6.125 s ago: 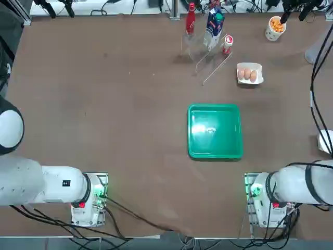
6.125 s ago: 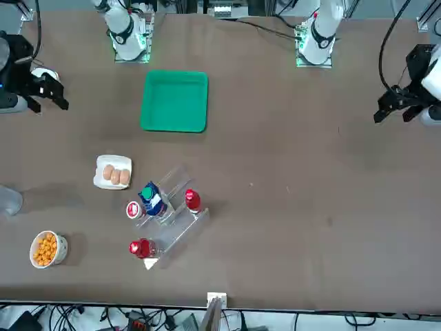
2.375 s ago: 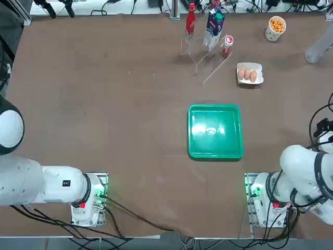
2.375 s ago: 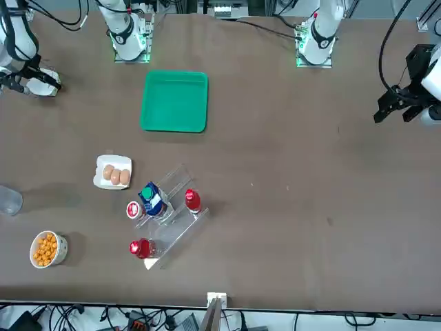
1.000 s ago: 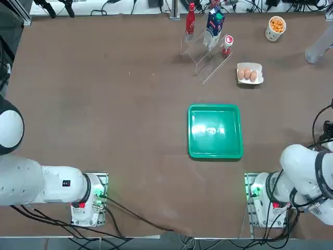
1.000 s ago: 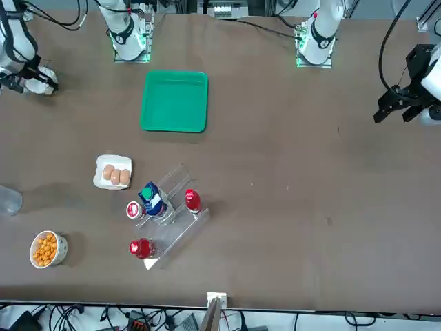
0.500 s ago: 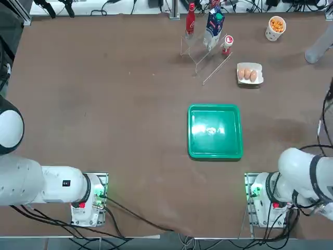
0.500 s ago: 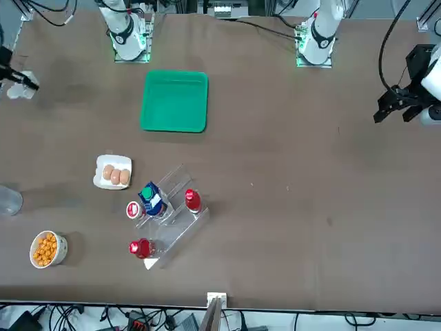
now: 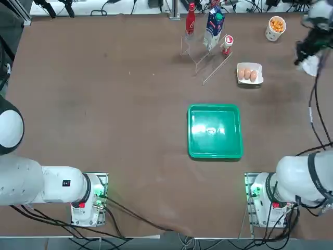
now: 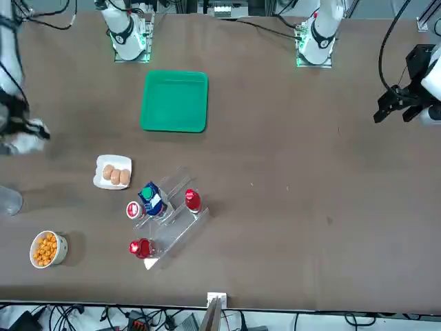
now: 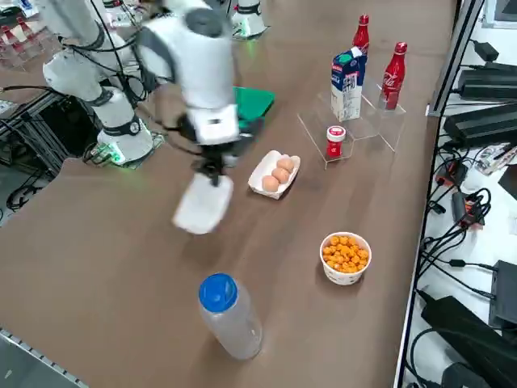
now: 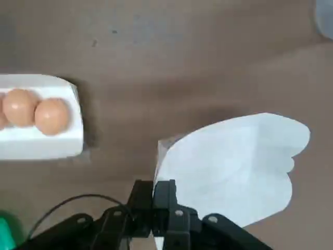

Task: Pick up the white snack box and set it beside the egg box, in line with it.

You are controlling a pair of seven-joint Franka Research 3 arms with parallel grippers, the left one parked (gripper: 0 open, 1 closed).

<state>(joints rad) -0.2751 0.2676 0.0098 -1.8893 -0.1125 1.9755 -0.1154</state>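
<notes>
White snack box [image 12: 229, 166] hangs pinched in the right gripper's [image 12: 164, 195] fingers, beside the egg box [image 12: 39, 125].

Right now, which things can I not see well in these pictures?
Side view: motion blurs the right tool, beside the egg box.
Top view: the tool partly hides the white snack box it holds.
Wrist view: only a plain face of the box shows, not its inside.

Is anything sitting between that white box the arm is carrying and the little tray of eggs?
No. The right side view shows only bare table between the white snack box, held by the right gripper, and the egg box.
</notes>
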